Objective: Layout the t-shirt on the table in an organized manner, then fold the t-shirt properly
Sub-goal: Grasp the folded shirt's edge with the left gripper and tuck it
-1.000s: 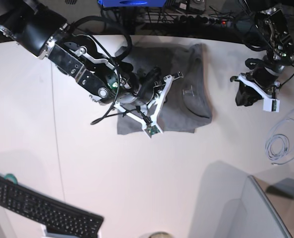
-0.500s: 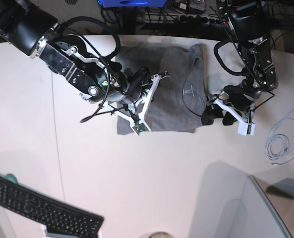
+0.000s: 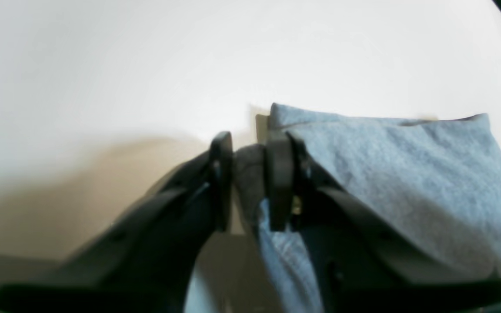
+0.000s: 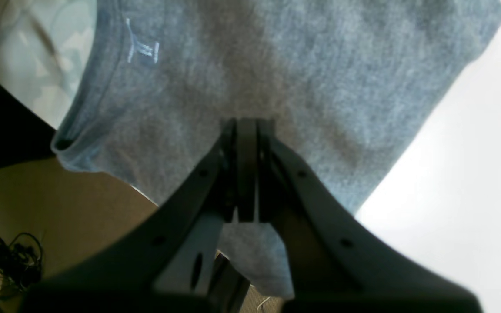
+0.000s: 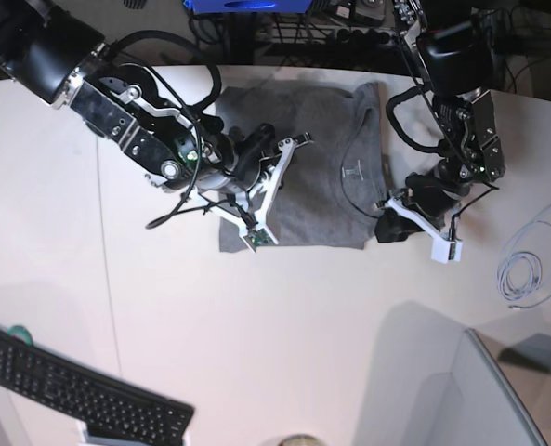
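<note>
At t-shirt [image 5: 303, 200] edge — left gripper [image 3: 248, 182] pinches fabric; right gripper [image 4: 246, 174] closed, empty.

No legible text anywhere.

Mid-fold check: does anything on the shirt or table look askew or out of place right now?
Mostly tidy. The t-shirt lies folded on the table, but its corner by the neckline is bunched between the fingers of the left pincer, so that edge is not flat. The right pincer hovers shut over the cloth. A loose white cable lies coiled nearby.
</note>
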`<state>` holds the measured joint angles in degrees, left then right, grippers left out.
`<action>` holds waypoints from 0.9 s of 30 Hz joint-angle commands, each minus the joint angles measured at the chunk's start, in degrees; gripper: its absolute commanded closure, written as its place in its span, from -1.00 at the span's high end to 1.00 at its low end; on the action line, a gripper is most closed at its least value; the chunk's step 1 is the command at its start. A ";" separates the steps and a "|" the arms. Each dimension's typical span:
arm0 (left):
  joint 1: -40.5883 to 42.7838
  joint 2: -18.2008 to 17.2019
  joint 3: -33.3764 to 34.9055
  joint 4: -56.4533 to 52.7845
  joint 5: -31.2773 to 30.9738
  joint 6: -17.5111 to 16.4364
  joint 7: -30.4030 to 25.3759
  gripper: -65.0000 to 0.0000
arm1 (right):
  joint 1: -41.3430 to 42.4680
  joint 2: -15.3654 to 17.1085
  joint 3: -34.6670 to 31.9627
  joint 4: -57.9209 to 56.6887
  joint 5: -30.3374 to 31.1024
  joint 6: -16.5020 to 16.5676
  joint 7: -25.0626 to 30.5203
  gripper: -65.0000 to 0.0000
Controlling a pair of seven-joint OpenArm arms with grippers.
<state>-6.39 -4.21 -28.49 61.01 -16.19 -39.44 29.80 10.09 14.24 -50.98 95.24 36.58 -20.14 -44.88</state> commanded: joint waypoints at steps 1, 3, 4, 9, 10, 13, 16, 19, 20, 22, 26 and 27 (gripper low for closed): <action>-1.04 -0.41 -0.04 1.18 -1.00 -0.56 -1.19 -0.70 | 0.95 -0.13 0.39 0.80 0.04 0.49 0.88 -1.00; -1.04 -0.32 -0.04 1.45 -1.00 -0.56 -1.19 -0.87 | 0.95 -0.13 0.39 0.80 0.04 0.49 0.88 -1.00; -1.12 -0.32 -0.04 1.45 -1.00 -0.56 -1.19 -1.00 | 0.95 -0.13 0.39 0.80 0.04 0.49 0.88 -1.00; -1.91 -0.32 -0.04 1.45 -1.00 -0.56 -0.92 -1.00 | 0.95 -0.13 0.39 0.80 0.04 0.49 0.88 -1.00; -1.91 -0.32 -0.04 1.54 -1.00 -0.56 -0.83 -1.00 | 0.95 -0.13 0.39 0.80 0.04 0.49 0.88 -1.00; -1.65 0.30 -0.04 3.91 -1.00 -0.56 -0.57 -1.00 | 0.95 -0.13 0.39 0.80 0.04 0.49 0.88 -1.00; -1.30 1.35 -0.04 8.48 -1.00 -0.56 1.01 -1.00 | 1.03 -0.13 0.48 0.80 0.04 0.49 0.88 -1.00; -1.91 1.97 -0.04 10.50 -1.00 -0.56 4.26 -1.00 | 1.03 -0.13 0.48 0.71 0.04 0.49 0.88 -1.00; -2.00 2.05 -0.04 10.77 -1.00 -0.56 4.44 -1.00 | 1.03 -0.13 0.48 0.71 0.04 0.49 0.88 -1.00; -3.50 2.14 -0.04 10.06 -1.00 -0.56 4.44 -1.00 | 1.03 -0.13 0.48 0.71 0.04 0.49 0.88 -1.00; -5.87 2.05 1.90 6.37 -0.91 -0.56 4.18 -1.00 | 1.03 -0.13 0.48 0.71 0.04 0.49 0.88 -1.00; -6.40 1.97 2.69 5.67 -0.91 -0.56 4.18 -1.00 | 1.03 -0.13 0.48 0.71 0.04 0.49 0.88 -1.00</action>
<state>-11.75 -2.09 -25.85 65.82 -15.92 -39.44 35.33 10.11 14.24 -50.96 95.18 36.60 -20.14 -44.86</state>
